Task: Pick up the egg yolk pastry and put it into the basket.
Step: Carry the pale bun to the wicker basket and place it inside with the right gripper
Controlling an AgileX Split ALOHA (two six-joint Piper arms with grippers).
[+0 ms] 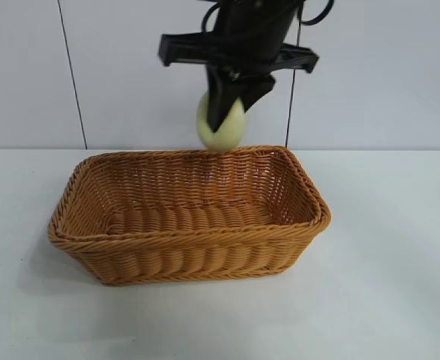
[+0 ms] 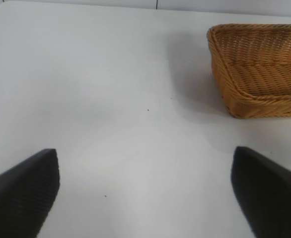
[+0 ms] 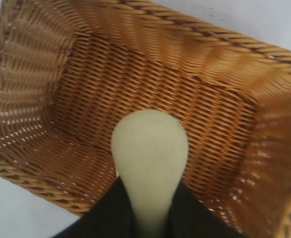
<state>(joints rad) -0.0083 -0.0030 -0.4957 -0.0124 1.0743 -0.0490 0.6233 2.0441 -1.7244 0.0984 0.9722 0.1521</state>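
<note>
My right gripper (image 1: 227,112) is shut on the pale yellow-green egg yolk pastry (image 1: 221,127) and holds it in the air just above the far rim of the orange-tan wicker basket (image 1: 190,236). In the right wrist view the pastry (image 3: 149,148) is squeezed between the two black fingers (image 3: 110,213) and hangs over the basket's inside (image 3: 215,114). The left gripper (image 2: 145,193) is open and empty over bare table, with a corner of the basket (image 2: 245,99) off to one side. The left gripper does not show in the exterior view.
The basket has nothing in it. It stands on a white table (image 1: 385,300). A white panelled wall (image 1: 130,75) runs behind the table.
</note>
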